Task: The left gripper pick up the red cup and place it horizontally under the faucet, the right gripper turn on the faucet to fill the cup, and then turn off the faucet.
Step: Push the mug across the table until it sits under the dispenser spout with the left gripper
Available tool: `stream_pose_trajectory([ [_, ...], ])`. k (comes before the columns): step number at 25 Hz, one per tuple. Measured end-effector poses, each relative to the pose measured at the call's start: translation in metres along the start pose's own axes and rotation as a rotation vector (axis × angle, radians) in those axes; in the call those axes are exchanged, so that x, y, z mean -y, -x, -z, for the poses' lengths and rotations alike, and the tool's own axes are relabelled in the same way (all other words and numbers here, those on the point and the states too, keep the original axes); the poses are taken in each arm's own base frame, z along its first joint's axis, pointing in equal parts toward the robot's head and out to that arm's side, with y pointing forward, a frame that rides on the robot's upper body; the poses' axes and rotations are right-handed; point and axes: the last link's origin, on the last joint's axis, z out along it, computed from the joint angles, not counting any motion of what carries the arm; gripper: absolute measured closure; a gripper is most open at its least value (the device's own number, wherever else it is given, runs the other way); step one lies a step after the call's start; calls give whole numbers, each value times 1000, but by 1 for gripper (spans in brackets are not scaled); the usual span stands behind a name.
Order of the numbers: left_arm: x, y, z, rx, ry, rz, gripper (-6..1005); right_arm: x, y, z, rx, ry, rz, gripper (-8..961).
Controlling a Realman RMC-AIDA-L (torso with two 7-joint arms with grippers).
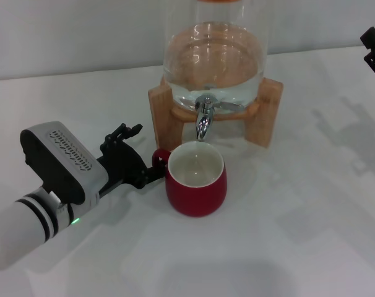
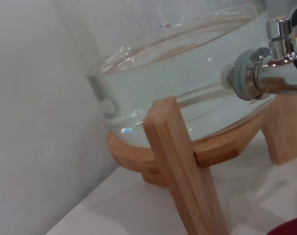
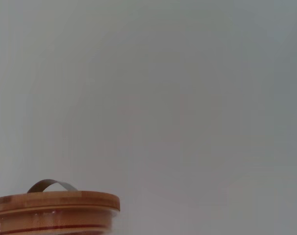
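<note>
The red cup (image 1: 195,179) stands upright on the white counter (image 1: 286,235), directly below the faucet (image 1: 203,117) spout, with the left tool (image 1: 149,168) at its 9 o'clock, its black fingers open beside the cup's small loop handle. The right tool (image 1: 374,52) hangs at the far 2 o'clock edge, well apart; I cannot tell its opening. No readable writing shows.

No text, label, brand, number or sign can be read on anything here
</note>
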Motion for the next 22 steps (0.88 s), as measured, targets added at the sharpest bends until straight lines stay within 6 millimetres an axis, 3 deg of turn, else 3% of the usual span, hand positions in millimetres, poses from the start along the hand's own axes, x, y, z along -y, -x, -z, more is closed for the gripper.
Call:
stream_pose_trajectory([
  [22, -2, -2, 1, -9, 3, -37, 124, 0, -1, 0, -4, 1, 1, 175],
])
